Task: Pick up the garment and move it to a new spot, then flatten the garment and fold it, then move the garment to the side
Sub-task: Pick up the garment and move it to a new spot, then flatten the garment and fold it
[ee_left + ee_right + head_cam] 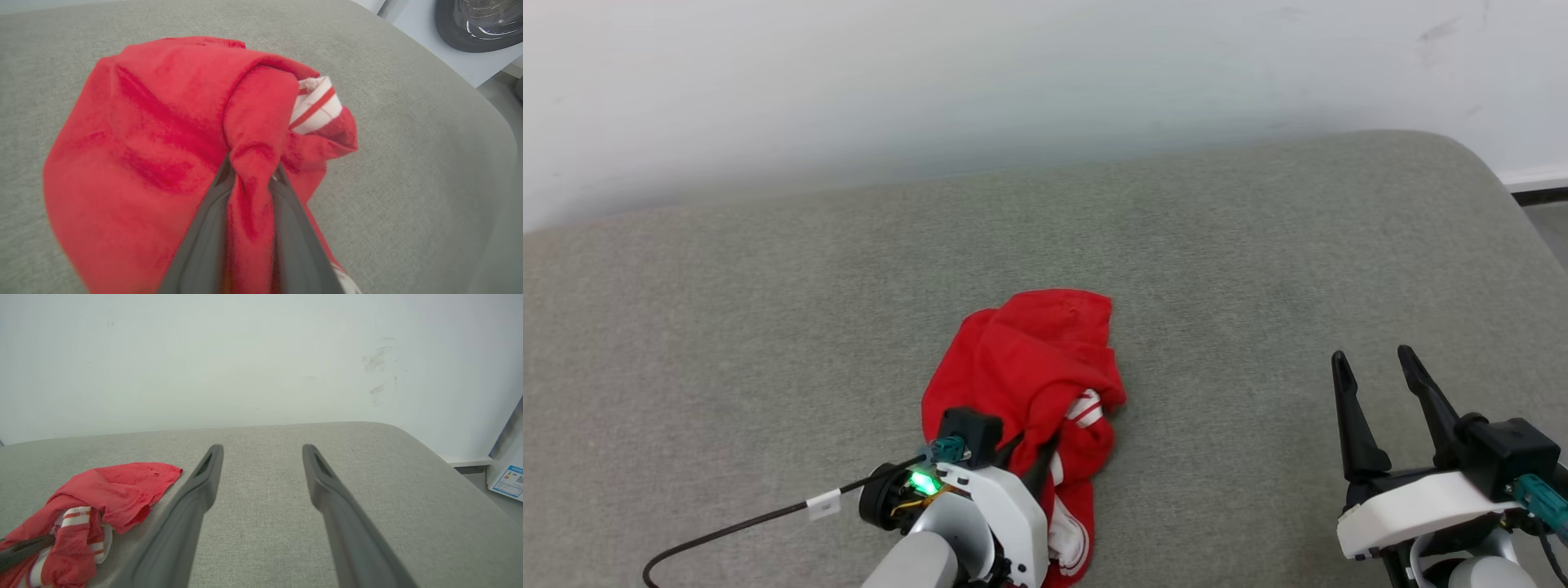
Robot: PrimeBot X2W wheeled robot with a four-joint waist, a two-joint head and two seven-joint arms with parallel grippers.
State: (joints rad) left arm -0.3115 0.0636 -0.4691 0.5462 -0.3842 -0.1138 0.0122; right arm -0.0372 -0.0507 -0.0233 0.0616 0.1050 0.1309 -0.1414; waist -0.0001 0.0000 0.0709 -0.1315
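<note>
Grey-green woven upholstery covers a broad padded surface with a rounded far-right corner, backed by a plain white wall with a few faint scuffs. On this surface, near the middle and a little left, lies the garment, a crumpled red heap with no lettering showing. One white cuff with a red stripe pokes out of the folds on its right side, and more white striped trim shows at its near end. The left gripper reaches into the near part of the heap, and its two dark fingers pinch a bunched ridge of red fabric between them. A green light glows on its wrist, and a black cable with a white tag trails off to the near left. The right gripper sits well apart at the near right, above bare upholstery, its jaws spread wide with nothing between them. Beyond the right edge of the surface a dark round shape shows, possibly an appliance door, though too little of it is visible to be sure.
</note>
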